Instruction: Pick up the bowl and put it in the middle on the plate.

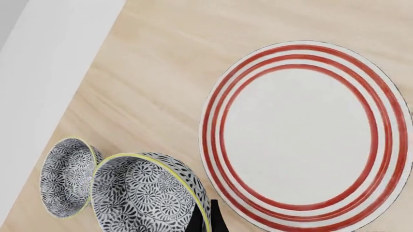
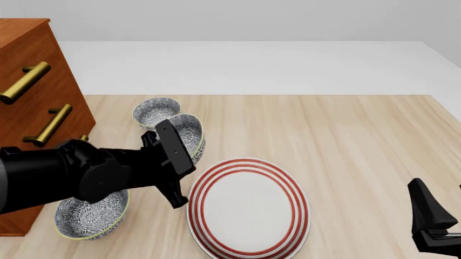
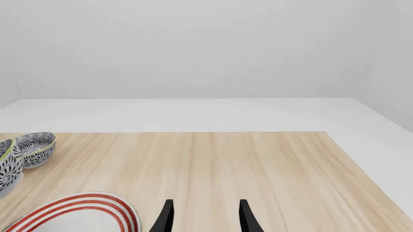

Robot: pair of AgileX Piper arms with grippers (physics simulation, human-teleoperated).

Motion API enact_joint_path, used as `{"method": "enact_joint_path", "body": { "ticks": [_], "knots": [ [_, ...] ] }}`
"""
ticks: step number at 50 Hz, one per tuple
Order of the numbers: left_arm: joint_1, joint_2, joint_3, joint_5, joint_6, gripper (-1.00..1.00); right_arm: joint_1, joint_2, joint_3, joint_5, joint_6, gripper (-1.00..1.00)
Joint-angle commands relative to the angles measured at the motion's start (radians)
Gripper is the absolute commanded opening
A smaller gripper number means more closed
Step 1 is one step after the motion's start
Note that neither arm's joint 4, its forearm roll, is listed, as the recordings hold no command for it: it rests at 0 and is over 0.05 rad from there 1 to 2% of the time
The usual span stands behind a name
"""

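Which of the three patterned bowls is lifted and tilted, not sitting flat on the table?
The bowl held by the left hand, beside the plate. The far bowl and near bowl sit flat.

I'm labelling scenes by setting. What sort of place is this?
Likely a simulated dining or kitchen corner: a wooden table set with a plate and patterned bowls, beside a wooden dresser.

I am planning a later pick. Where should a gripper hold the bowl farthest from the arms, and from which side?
Pinch the rim of the far bowl, one jaw inside, one outside, coming from above: it stands upright and open. Probably take its far edge, since the tilted bowl crowds its near side.
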State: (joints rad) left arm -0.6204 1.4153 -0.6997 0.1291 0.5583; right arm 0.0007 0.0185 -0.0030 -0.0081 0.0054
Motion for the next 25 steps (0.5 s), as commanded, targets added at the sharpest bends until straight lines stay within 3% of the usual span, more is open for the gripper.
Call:
{"method": "enact_joint_path", "body": {
  "ticks": [1, 25],
  "knots": [
    [-0.104, 0.011, -0.034, 0.033, -0.044, -1.0, 0.0, 0.0, 0.0, 0.0, 0.0, 1.0],
    [-0.283, 0.122, -0.114, 0.067, -0.04, -1.0, 0.0, 0.0, 0.0, 0.0, 0.0, 1.0]
  ]
}}
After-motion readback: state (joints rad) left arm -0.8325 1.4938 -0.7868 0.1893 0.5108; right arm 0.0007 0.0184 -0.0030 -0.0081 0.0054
